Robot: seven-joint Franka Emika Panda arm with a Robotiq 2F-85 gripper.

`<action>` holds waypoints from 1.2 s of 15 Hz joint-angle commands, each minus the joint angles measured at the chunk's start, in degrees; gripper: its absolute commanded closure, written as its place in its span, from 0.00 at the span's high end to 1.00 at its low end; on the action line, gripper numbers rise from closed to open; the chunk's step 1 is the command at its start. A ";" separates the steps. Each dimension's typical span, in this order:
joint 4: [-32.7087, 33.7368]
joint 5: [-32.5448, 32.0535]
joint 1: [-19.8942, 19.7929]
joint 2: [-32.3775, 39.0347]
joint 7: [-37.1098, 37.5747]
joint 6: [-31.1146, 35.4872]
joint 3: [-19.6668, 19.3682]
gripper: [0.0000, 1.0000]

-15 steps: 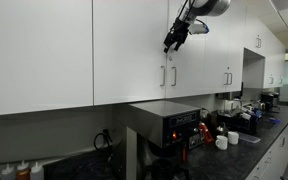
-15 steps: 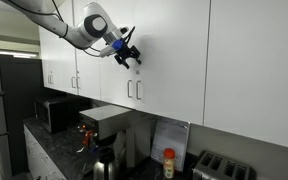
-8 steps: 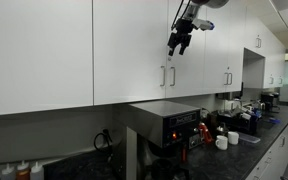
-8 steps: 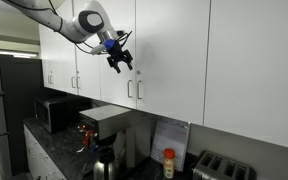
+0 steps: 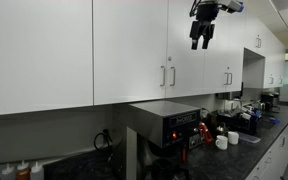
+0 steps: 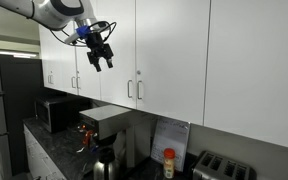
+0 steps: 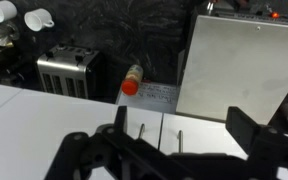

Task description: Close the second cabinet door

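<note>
The second cabinet door (image 5: 182, 60) is a glossy white upper panel with a short silver handle (image 5: 172, 76) at its lower left edge. It lies flush with the doors beside it in both exterior views (image 6: 156, 55). My gripper (image 5: 201, 40) is open and empty. It hangs in the air in front of the upper cabinets, off the door and apart from it (image 6: 100, 61). In the wrist view my gripper (image 7: 182, 122) looks down the cabinet face, and the door (image 7: 84, 115) and its handle (image 7: 141, 130) lie below it.
The matching white door (image 5: 134, 50) has its handle (image 5: 163, 76) right beside the second door's. On the dark counter below stand a coffee machine (image 5: 169, 122), a toaster (image 7: 69, 70), a red-capped bottle (image 7: 132, 82) and cups (image 5: 222, 141). More cabinets run along the wall.
My gripper has pulled away from the door's face, sinking slightly and moving sideways along the cabinets. The door has not visibly moved.
</note>
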 commanded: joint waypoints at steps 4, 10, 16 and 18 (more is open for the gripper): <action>-14.23 1.60 -1.23 -11.05 3.48 -3.73 -2.67 1.00; -22.97 9.57 0.07 -17.26 2.86 -0.66 -5.24 1.00; -21.20 8.95 -0.91 -16.28 3.14 -2.59 -3.86 1.00; -21.20 8.95 -0.91 -16.27 3.14 -2.59 -3.86 1.00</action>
